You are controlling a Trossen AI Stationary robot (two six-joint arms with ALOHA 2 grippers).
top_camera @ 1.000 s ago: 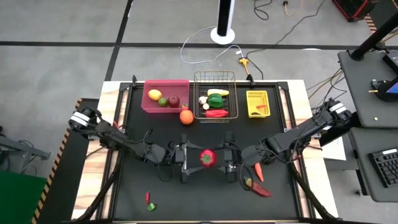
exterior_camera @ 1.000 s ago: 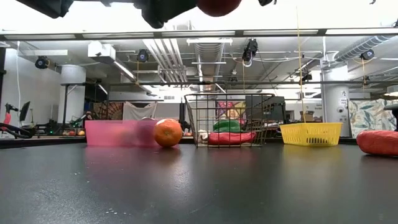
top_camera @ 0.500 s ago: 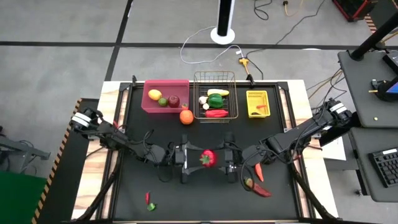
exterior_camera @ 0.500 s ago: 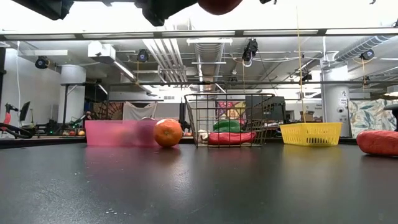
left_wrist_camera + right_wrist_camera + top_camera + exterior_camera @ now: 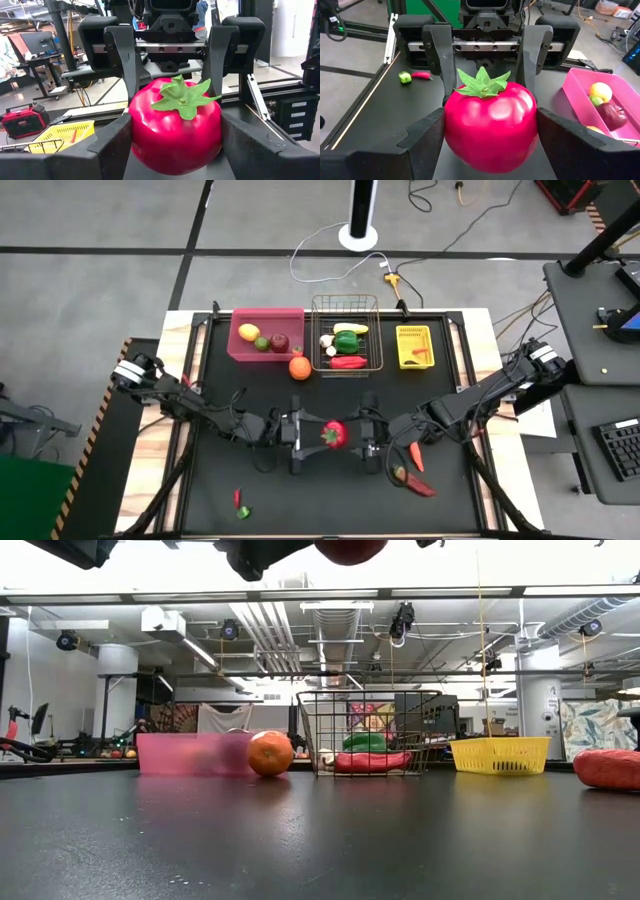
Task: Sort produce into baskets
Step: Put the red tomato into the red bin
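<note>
While three containers wait at the black table's (image 5: 300, 500) far edge (one pink plastic bin (image 5: 268, 311), one wire-mesh basket (image 5: 345, 299), one smaller yellow plastic bin (image 5: 413, 329)), the left gripper (image 5: 318, 433) and right gripper (image 5: 350, 435) meet mid-table. Both are clamped wide on one glossy red tomato, held aloft. If either tugs before the other releases, the tomato may slip and drop.

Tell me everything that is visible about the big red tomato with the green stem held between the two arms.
The glossy red plastic-looking tomato is round and smooth, with a green star-shaped leafy cap and stem on top. It is whole, and it is lifted above the middle of the black table. The left gripper and the right gripper both clamp it from opposite sides, their dark fingers pressing its flanks.
</note>
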